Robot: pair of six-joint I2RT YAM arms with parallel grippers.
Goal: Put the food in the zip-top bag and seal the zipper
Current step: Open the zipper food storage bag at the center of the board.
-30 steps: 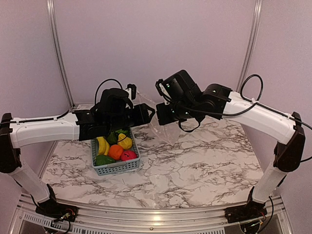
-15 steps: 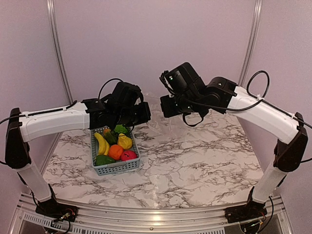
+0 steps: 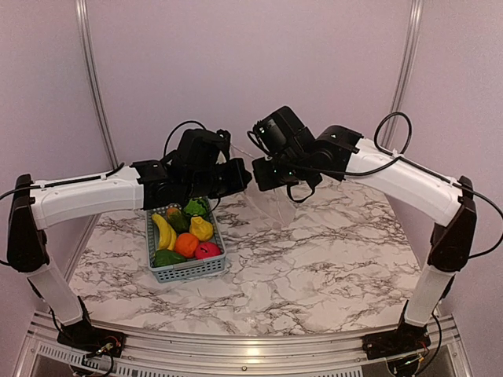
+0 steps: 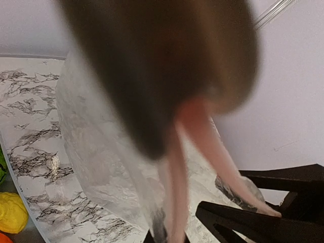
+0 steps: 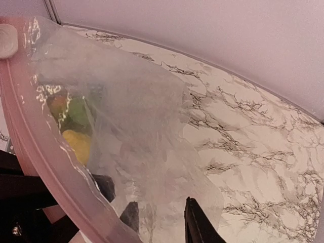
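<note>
The food (image 3: pixel 186 244) lies heaped in a grey-blue mesh basket (image 3: pixel 189 272) near the desk's (image 3: pixel 330 267) left edge, none of it in the bag. Beyond the basket, over the far half of the desk, the zip-top bag (image 3: pixel 271 206) hangs between the two arms. The left gripper (image 3: pixel 240 179) is clamped tight on its mouth edge. The right gripper (image 5: pixel 162 221) has its jaws narrowly parted, with clear film across them, beside the pinkish zipper (image 5: pixel 35 152) and its whitish slider tab (image 5: pixel 7 40).

Pale lilac walls (image 3: pixel 236 63), metal corner posts (image 3: pixel 93 86), marble-patterned tabletop (image 3: pixel 314 267).
</note>
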